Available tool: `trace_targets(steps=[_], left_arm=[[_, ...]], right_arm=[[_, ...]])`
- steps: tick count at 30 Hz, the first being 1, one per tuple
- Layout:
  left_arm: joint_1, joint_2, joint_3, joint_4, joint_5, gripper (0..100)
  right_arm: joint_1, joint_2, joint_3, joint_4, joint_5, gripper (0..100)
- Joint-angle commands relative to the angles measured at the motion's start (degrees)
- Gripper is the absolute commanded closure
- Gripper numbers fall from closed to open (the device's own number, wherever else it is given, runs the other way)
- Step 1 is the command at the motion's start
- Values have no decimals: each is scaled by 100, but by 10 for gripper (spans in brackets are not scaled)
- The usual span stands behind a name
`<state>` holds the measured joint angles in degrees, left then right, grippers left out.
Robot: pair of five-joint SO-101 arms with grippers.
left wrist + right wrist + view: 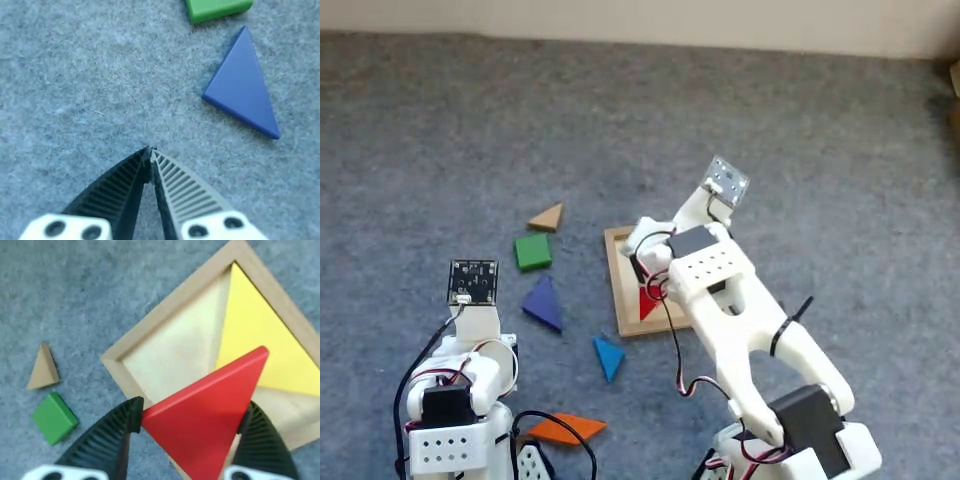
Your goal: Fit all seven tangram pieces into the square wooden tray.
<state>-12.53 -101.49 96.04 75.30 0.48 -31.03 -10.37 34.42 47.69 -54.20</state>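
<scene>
My right gripper (191, 415) is opening around a red triangle (205, 420), with it tilted over the near corner of the square wooden tray (170, 305). A yellow triangle (255, 340) lies flat inside the tray. In the high view the red triangle (647, 303) shows under the right arm at the tray's (613, 280) front left. My left gripper (150, 150) is shut on nothing, low over the carpet, short of a dark blue triangle (242, 87) and a green square (217, 9).
Left of the tray on the grey carpet lie a tan triangle (548, 217), the green square (532, 251) and the dark blue triangle (544, 303). A light blue triangle (609, 356) and an orange parallelogram (565, 429) lie nearer the arm bases.
</scene>
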Motion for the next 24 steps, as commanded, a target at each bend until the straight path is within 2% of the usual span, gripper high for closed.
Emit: trace_targets(steps=[1,3,8,12,15,24], left_arm=[[-92,-286,110,35,-18,990],[-92,-286,110,35,-18,990],[-92,-286,110,35,-18,990],[-92,-286,110,35,-18,990],[-92,-286,110,35,-18,990],[-92,-286,110,35,-18,990]], right_arm=[[-48,-286,-48,-101,-62,666],[-66,-286,-48,-92,-62,634],[-57,-356,-57,-31,-9,634],[-13,-356,-110,488,9,635],[136,-356,-338,655,308,648],[356,-365,-875,655,1635,981]])
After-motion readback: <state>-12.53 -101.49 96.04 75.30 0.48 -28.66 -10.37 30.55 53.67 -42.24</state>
